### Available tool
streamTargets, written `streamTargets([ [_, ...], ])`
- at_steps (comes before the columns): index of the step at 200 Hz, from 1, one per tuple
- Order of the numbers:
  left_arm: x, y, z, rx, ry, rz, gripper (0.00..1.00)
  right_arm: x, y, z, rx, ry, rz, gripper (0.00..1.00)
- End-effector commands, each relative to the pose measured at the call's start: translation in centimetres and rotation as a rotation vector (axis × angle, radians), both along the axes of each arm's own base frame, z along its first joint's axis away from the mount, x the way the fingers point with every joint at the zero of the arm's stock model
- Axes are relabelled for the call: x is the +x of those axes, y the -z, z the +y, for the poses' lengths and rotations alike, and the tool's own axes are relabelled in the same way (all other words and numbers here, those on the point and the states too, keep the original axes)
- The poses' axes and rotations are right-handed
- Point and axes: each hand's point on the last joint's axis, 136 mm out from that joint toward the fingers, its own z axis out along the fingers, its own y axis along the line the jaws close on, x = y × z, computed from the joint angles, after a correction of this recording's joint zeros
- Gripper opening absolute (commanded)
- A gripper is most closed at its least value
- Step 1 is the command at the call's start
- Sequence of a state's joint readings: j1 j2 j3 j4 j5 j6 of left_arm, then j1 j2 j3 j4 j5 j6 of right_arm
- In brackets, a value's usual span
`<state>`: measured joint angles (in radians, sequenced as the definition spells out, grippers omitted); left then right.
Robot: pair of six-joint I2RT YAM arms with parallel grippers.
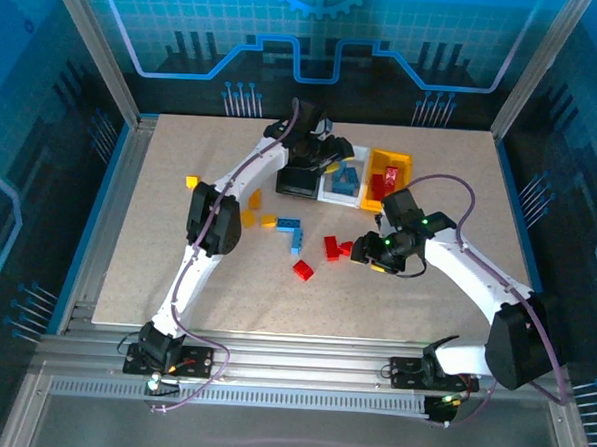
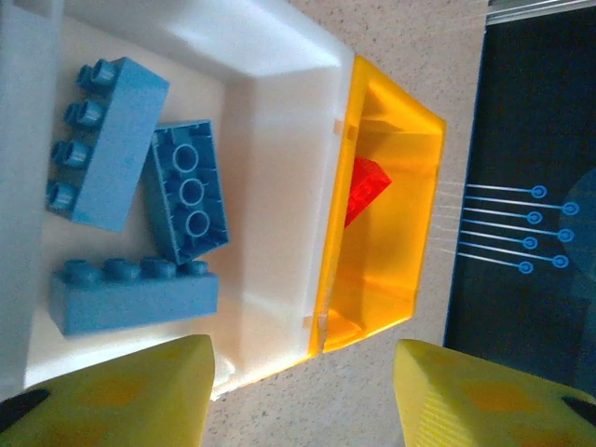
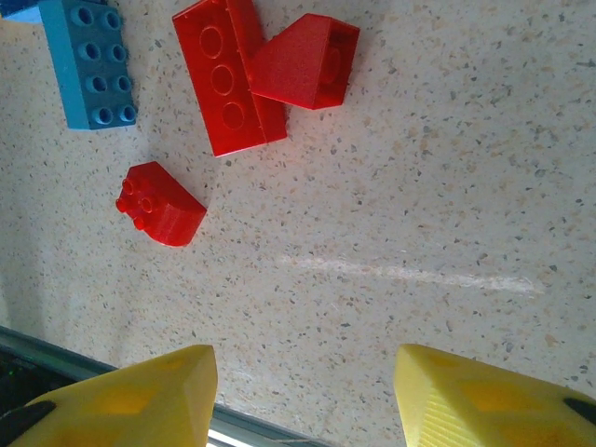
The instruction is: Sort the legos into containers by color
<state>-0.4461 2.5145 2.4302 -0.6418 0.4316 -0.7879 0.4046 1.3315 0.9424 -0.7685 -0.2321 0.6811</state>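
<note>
Yellow fingers [image 2: 121,396] of the left gripper [image 2: 304,358] stand apart with nothing between them, over the near edge of the white bin [image 2: 279,56]. Inside that bin lie three blue bricks [image 2: 182,200], packed close together, one of them hollow side up. Wall to wall with it sits the orange bin [image 2: 410,186], where one red brick [image 2: 365,189] shows against the inner wall. From above, these two bins make a row of three with the black bin [image 1: 299,180] at the left end, and the left gripper hangs over that row. The right gripper [image 3: 303,358] also has its fingers [image 3: 484,400] spread and empty, low over bare table [image 3: 419,233]. Beyond those fingers lie three loose reds: a small one [image 3: 160,203] nearest and on its own, then a long one [image 3: 228,79] touching a sloped one [image 3: 307,60]. A loose blue [image 3: 93,60] lies just beside the long red, and the corner of a second blue shows at the frame's edge. In the top view this gripper sits just right of the loose reds, in front of the bins. Further left are four yellow bricks [image 1: 261,220], one of them [image 1: 192,182] well apart toward the table's left side.
</note>
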Motion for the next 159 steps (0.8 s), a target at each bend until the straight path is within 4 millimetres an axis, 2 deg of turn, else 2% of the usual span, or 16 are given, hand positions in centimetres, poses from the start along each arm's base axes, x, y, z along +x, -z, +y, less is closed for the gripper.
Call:
streamTargets([
  [1,-2.3,-5.8,1.9,0.045,0.034,-0.088,0.57,-0.2,0.1,1.0,-0.022,-0.076,-0.017,0.55],
  [18,-4.7,-6.3,4.0,0.120,0.048,-0.095,0.59,0.1,0.3,2.6,-0.054,-0.160,-0.025,0.55],
  [24,-5.7,-6.7,5.1,0.141,0.043,-0.097,0.60,0.3,0.4,3.2,-0.066,-0.192,-0.026,0.55],
  [27,-6.3,-6.1,5.6,0.158,0.042,-0.082,0.61,0.5,0.4,3.6,-0.072,-0.209,-0.027,0.56],
  [32,-7.1,-6.2,6.6,0.174,0.033,-0.081,0.61,0.7,0.4,4.1,-0.082,-0.233,-0.028,0.56],
  [37,-8.1,-6.8,7.5,0.179,0.024,-0.087,0.61,1.1,0.3,4.7,-0.090,-0.255,-0.032,0.56],
  [60,-12.7,-6.1,12.6,0.225,-0.031,-0.056,0.64,2.4,0.6,7.4,-0.135,-0.331,-0.021,0.59],
  [79,-17.4,-5.3,17.0,0.284,-0.064,-0.037,0.67,3.6,1.1,9.8,-0.160,-0.374,-0.023,0.62],
  [105,-23.1,-4.2,21.8,0.335,-0.113,-0.005,0.69,5.9,2.2,12.4,-0.224,-0.399,-0.007,0.64],
  [125,-26.4,-3.8,23.9,0.342,-0.145,0.000,0.70,7.4,2.8,14.2,-0.232,-0.394,0.006,0.64],
  [140,-28.3,-3.5,24.3,0.333,-0.157,0.001,0.71,8.4,3.1,15.3,-0.250,-0.397,0.005,0.65],
  [159,-30.0,-2.8,24.4,0.304,-0.174,0.021,0.71,9.2,3.8,15.5,-0.306,-0.385,0.032,0.65],
])
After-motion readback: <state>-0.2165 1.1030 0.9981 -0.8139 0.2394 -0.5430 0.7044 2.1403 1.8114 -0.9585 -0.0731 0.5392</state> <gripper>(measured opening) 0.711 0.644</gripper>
